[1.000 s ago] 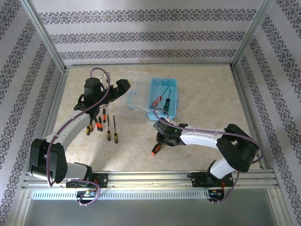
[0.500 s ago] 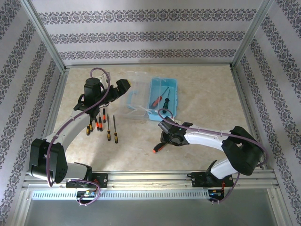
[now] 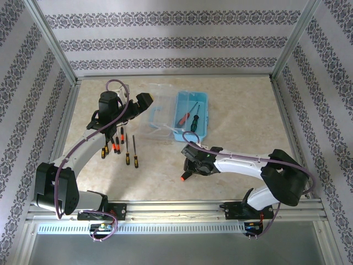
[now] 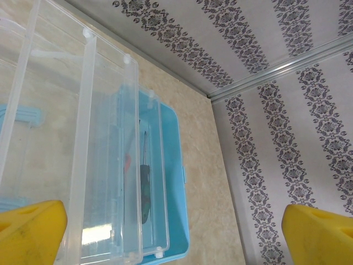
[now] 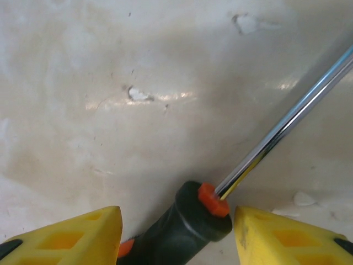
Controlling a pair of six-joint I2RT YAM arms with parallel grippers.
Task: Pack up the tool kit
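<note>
Near the front of the table [image 3: 242,110] a screwdriver [image 3: 184,175] with a black and orange handle lies flat, and the right pincer [image 3: 189,167] sits low over it. In the right wrist view the two yellow fingers [image 5: 60,234] stand apart on either side of the handle [image 5: 190,215], close to it but not clamped, and the chrome shaft runs away to the upper right. The blue tool box [image 3: 205,118] sits farther back, near the middle of the table, with two screwdrivers [image 3: 187,118] lying inside it (one has a red handle, the other a dark one). Its clear lid [image 3: 160,113] lies open just to the left. The left pincer [image 3: 144,101] hovers beside that lid, jaws spread wide with nothing between them. Its wrist camera looks across the clear plastic [image 4: 105,154] toward the blue box [image 4: 176,182]. A row of loose screwdrivers [image 3: 118,144] lies on the table below the left arm, well apart from the box.
</note>
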